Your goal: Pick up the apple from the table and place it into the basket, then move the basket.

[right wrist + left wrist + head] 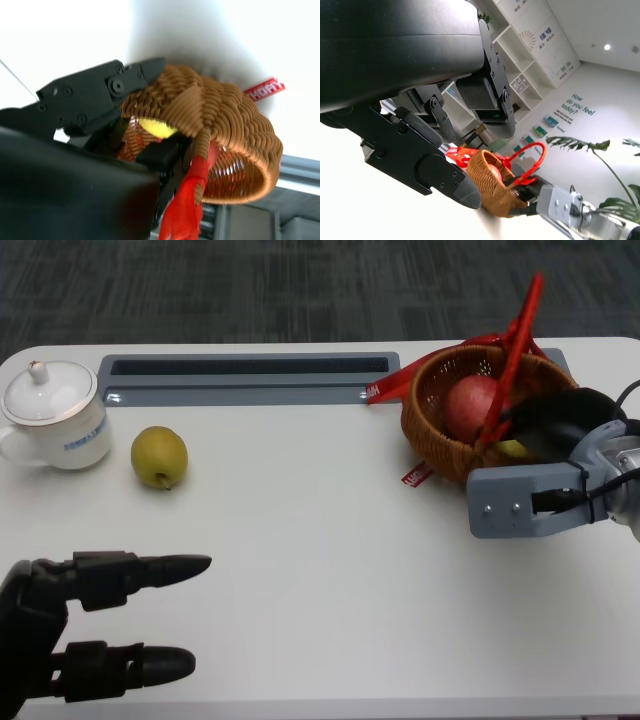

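A red apple (470, 405) lies inside the woven basket (438, 445) at the table's right, beside a small yellow thing (512, 449). The basket has a red ribbon handle (516, 340) standing up. My right hand (560, 425) grips the basket's near right rim, with fingers on the outer wall and others inside by the handle, as the right wrist view shows on the basket (235, 125). My left hand (90, 625) hovers at the lower left, fingers stretched apart and holding nothing. The left wrist view shows the basket (492, 192) far off with the apple (493, 173) in it.
A yellow-green fruit (158, 457) sits on the table at the left, next to a white lidded cup (52, 415). A grey recessed tray (240, 375) runs along the far edge. A red tag (417, 476) lies by the basket's base.
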`<control>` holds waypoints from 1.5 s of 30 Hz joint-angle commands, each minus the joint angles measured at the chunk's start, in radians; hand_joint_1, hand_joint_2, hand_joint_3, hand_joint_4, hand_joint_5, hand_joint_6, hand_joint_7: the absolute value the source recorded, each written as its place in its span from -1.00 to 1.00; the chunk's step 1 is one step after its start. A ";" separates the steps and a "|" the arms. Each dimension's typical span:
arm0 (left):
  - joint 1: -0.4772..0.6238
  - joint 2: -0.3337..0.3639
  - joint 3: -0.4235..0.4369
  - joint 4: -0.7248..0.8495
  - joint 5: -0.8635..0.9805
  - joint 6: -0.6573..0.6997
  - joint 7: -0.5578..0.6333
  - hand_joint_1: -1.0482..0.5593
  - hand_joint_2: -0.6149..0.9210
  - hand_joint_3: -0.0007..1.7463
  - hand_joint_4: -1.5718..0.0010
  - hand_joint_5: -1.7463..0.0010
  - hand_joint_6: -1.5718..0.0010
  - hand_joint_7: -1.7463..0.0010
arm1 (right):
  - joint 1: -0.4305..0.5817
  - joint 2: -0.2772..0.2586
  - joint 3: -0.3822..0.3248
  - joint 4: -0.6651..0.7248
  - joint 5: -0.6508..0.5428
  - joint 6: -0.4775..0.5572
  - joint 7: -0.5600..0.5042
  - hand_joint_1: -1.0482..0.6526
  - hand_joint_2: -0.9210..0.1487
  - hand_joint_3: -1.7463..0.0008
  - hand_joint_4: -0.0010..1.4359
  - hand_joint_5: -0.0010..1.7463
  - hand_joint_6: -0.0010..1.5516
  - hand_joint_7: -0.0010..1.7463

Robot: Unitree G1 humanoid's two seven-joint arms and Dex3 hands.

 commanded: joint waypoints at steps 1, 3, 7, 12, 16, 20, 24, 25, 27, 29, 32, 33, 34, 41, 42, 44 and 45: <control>0.050 0.031 0.003 -0.053 -0.037 -0.007 -0.015 -0.22 0.67 -1.00 -0.31 1.00 -0.23 0.99 | 0.002 -0.009 -0.058 0.022 0.041 0.072 0.045 -0.17 -0.98 0.94 0.46 -0.91 0.29 -0.99; 0.070 0.038 0.003 -0.068 -0.050 -0.021 -0.021 -0.21 0.67 -1.00 -0.31 0.99 -0.24 0.99 | 0.002 -0.009 -0.089 0.022 0.059 0.093 0.050 -0.13 -0.97 0.98 0.49 -0.93 0.30 -0.99; 0.106 0.057 0.005 -0.085 -0.067 -0.046 -0.035 -0.23 0.67 -0.99 -0.33 0.99 -0.23 1.00 | 0.000 -0.010 -0.148 0.021 0.093 0.131 0.064 -0.10 -0.97 0.99 0.47 -0.97 0.26 -0.99; 0.144 0.074 0.002 -0.121 -0.085 -0.043 -0.050 -0.22 0.68 -0.99 -0.33 0.99 -0.24 1.00 | 0.003 -0.016 -0.159 0.021 0.085 0.136 0.056 -0.11 -0.91 1.00 0.46 -0.99 0.24 -0.99; 0.140 0.076 -0.003 -0.105 -0.092 -0.056 -0.059 -0.20 0.69 -1.00 -0.33 0.99 -0.24 1.00 | 0.009 -0.008 -0.185 0.020 0.102 0.137 0.079 -0.36 -0.73 1.00 0.21 -1.00 -0.03 -1.00; 0.134 0.073 -0.003 -0.107 -0.079 -0.044 -0.062 -0.20 0.69 -1.00 -0.32 1.00 -0.22 1.00 | 0.008 -0.006 -0.185 0.020 0.093 0.139 0.100 -0.55 -0.66 1.00 0.10 -0.76 -0.32 -1.00; 0.126 0.064 -0.003 -0.110 -0.061 -0.037 -0.057 -0.22 0.69 -1.00 -0.32 1.00 -0.22 1.00 | 0.002 -0.010 -0.197 0.018 0.101 0.130 0.127 -0.73 -0.62 1.00 -0.12 0.07 -0.49 -1.00; 0.123 0.063 -0.005 -0.110 -0.058 -0.036 -0.057 -0.23 0.69 -1.00 -0.32 1.00 -0.23 0.99 | 0.001 -0.012 -0.201 0.017 0.102 0.125 0.132 -0.79 -0.62 1.00 -0.18 -0.01 -0.52 -1.00; 0.118 0.060 -0.006 -0.108 -0.050 -0.033 -0.056 -0.24 0.69 -1.00 -0.32 1.00 -0.22 1.00 | -0.004 -0.021 -0.203 0.015 0.099 0.113 0.135 -0.88 -0.64 1.00 -0.21 -0.42 -0.58 -0.99; 0.111 0.056 -0.008 -0.104 -0.042 -0.033 -0.054 -0.26 0.69 -1.00 -0.32 1.00 -0.23 1.00 | -0.007 -0.033 -0.200 0.013 0.090 0.097 0.126 -0.93 -0.67 0.99 -0.16 -0.75 -0.64 -1.00; 0.102 0.051 -0.019 -0.102 -0.052 -0.027 -0.056 -0.26 0.68 -1.00 -0.32 0.99 -0.23 0.99 | -0.009 -0.051 -0.194 0.010 0.079 0.077 0.104 -0.97 -0.71 0.99 -0.25 -0.90 -0.69 -1.00; 0.099 0.050 -0.023 -0.100 -0.058 -0.025 -0.057 -0.25 0.67 -1.00 -0.32 0.99 -0.24 0.99 | -0.010 -0.057 -0.193 0.009 0.076 0.070 0.097 -0.98 -0.73 0.99 -0.31 -0.94 -0.70 -1.00; 0.095 0.047 -0.026 -0.097 -0.061 -0.024 -0.057 -0.25 0.67 -1.00 -0.33 0.99 -0.24 0.99 | -0.011 -0.063 -0.192 0.008 0.075 0.064 0.092 -0.99 -0.75 0.98 -0.40 -0.97 -0.72 -1.00; 0.044 0.035 -0.036 -0.055 -0.063 -0.026 -0.057 -0.25 0.67 -1.00 -0.33 0.99 -0.23 1.00 | -0.014 -0.101 -0.257 0.000 0.136 0.005 0.103 -0.95 -0.80 0.99 -0.56 -0.99 -0.71 -0.99; 0.038 0.035 -0.038 -0.050 -0.066 -0.028 -0.058 -0.25 0.67 -1.00 -0.34 0.99 -0.23 1.00 | -0.013 -0.107 -0.265 -0.001 0.143 -0.004 0.104 -0.95 -0.80 0.99 -0.56 -0.99 -0.70 -0.98; 0.028 0.036 -0.043 -0.043 -0.071 -0.030 -0.061 -0.26 0.68 -1.00 -0.34 0.99 -0.23 1.00 | -0.010 -0.118 -0.272 -0.003 0.149 -0.016 0.099 -0.91 -0.77 1.00 -0.53 -0.98 -0.68 -0.98; 0.025 0.037 -0.044 -0.042 -0.073 -0.030 -0.061 -0.26 0.68 -1.00 -0.34 0.99 -0.24 0.99 | -0.008 -0.123 -0.274 -0.003 0.149 -0.020 0.093 -0.89 -0.75 1.00 -0.52 -0.98 -0.67 -0.98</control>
